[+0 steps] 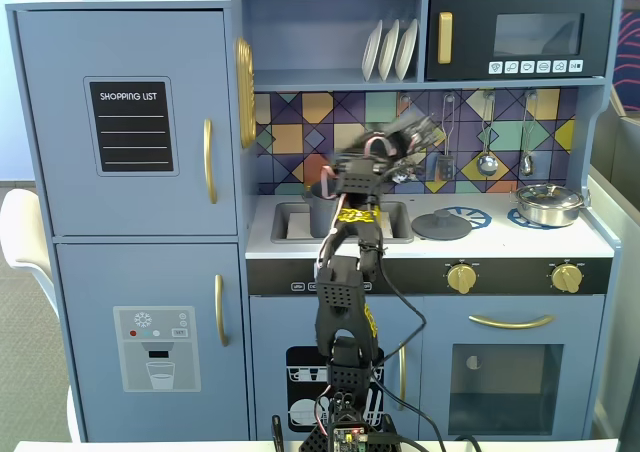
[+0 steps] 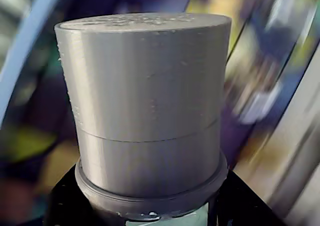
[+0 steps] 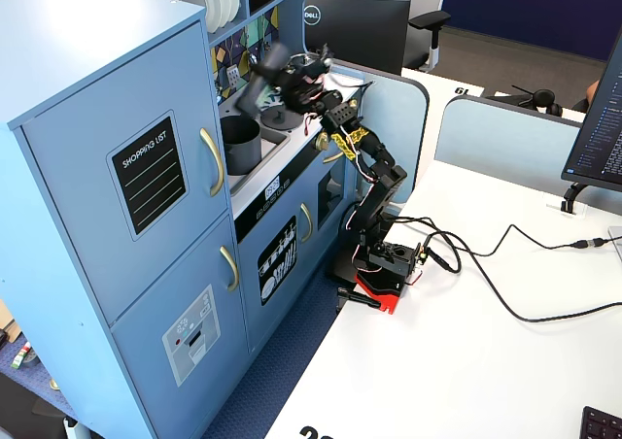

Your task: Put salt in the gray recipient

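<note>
While the arm (image 3: 374, 172) reaches over the toy kitchen, its tool (image 3: 272, 70) grips the salt (image 2: 150, 111), whose gray cap fills the wrist view; it is tilted and motion-blurred in both fixed views, above the pot (image 3: 240, 145), which sits in the sink (image 1: 292, 224); a flat lid (image 1: 441, 225) lies on the stove beside it

Front camera facing the toy kitchen (image 1: 130, 272), side camera looking down, both sharing the arm (image 3: 374, 182), wrist camera close-up
</note>
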Controlling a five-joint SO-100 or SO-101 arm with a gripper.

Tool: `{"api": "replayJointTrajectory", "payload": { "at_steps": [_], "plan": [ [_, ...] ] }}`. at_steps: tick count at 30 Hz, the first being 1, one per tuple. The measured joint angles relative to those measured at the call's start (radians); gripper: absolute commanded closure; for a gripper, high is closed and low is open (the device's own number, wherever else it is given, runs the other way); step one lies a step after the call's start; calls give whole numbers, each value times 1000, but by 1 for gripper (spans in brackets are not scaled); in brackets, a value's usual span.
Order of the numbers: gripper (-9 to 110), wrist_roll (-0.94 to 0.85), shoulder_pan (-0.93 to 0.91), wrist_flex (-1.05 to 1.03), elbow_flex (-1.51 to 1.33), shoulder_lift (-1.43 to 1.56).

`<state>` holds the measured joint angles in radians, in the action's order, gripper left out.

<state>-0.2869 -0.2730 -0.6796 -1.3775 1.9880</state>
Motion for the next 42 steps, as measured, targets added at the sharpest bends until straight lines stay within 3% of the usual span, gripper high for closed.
{"api": "replayJointTrajectory", "payload": {
  "at_steps": [9,18,30,38,42],
  "plan": [
    [101,698,273,49,29,-23],
    [101,1058,377,130,94,-60],
    [101,1302,267,-117,97,-66],
    [101,1282,319,117,117,-80],
    [101,1302,325,95,158,-115]
  ]
}}
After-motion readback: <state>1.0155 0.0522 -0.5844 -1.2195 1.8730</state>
